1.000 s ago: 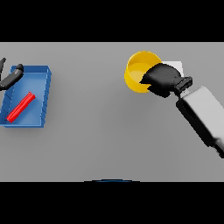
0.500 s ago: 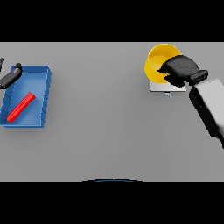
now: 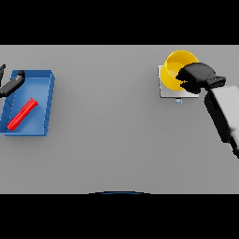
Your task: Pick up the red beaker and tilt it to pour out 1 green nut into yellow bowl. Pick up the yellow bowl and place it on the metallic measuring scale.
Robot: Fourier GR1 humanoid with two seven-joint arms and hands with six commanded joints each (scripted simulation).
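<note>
Compared with half a second before, the right hand, fingers curled on the rim, has brought the yellow bowl lower over the metallic measuring scale. The grey worktop carries a blue tray holding the red beaker. The left hand is cut off; I cannot tell its fingers.

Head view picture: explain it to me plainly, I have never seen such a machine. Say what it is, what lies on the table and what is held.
This looks down from a humanoid robot's head at a grey table. Its right robot hand, dark on a white and grey arm, is curled round a yellow bowl over the metallic measuring scale. At the left sits a blue tray with a red beaker lying in it. The left robot hand shows at the tray's far left edge; its fingers are hard to read.
</note>
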